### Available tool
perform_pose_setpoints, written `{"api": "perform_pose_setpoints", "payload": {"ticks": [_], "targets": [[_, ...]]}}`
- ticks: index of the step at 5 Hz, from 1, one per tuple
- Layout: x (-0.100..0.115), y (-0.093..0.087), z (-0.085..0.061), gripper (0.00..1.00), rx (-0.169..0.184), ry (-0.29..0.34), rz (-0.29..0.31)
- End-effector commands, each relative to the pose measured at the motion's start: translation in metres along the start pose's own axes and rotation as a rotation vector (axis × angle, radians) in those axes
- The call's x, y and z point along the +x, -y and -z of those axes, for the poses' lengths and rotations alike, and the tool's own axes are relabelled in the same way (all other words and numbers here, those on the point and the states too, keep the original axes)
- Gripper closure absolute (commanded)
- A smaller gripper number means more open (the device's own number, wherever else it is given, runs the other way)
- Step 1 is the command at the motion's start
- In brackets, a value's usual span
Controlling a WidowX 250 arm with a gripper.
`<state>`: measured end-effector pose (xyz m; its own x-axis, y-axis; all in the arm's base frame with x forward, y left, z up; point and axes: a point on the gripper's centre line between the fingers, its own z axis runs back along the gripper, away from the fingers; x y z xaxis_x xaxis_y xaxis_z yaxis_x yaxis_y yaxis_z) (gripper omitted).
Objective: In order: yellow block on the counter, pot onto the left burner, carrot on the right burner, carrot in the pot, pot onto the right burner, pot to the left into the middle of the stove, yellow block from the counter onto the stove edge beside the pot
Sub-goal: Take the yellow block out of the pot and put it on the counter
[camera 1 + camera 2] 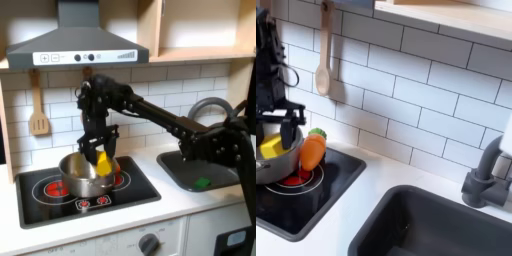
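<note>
Claw (pixel 102 160) clamped on the yellow block (pixel 103 160), both just inside the pot at rim level, in the pot's right part in the first exterior view. In the second exterior view, claw (pixel 274 143) at the picture's left edge, dark fingers either side of the yellow block (pixel 272 147), again at the pot's rim.

Pot (pixel 86 172) sitting on the stove (pixel 50 190), near its middle, shiny wall toward the camera; seen in the second exterior view as a steel curve (pixel 281 166) at the second exterior view's left, over a red burner ring.

Carrot (pixel 311 151) leaning against the pot's outer wall on the side toward the sink in the second exterior view, orange body down on the stove (pixel 326 185), green end up and toward the tiled wall. Behind the claw and hard to make out in the first exterior view.

Red control marks along the stove's front edge, in front of the pot.

Off-white worktop (pixel 170 205) around the stove and on to the grey sink (pixel 195 172), well away from the pot on the first exterior view's right, with a small flat green piece (pixel 202 182) lying in it. Wooden spatula (pixel 38 115) hanging on the tiles, up and to the first exterior view's left of the pot; range hood (pixel 75 45) above the pot
</note>
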<state>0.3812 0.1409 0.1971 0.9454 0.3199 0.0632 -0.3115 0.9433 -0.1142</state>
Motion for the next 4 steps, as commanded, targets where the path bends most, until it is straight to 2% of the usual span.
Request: {"api": "perform_pose_setpoints", "payload": {"ticks": [1, 2, 3, 4], "targets": [[0.009, 0.017, -0.034, 1.0, -0.029, 0.073, 0.003], [0.003, 0.029, -0.039, 1.0, -0.049, 0.075, 0.032], [-0.003, 0.033, -0.031, 1.0, -0.056, 0.052, 0.043], [-0.014, 0.043, -0.02, 1.0, -0.05, 0.026, 0.097]]}}
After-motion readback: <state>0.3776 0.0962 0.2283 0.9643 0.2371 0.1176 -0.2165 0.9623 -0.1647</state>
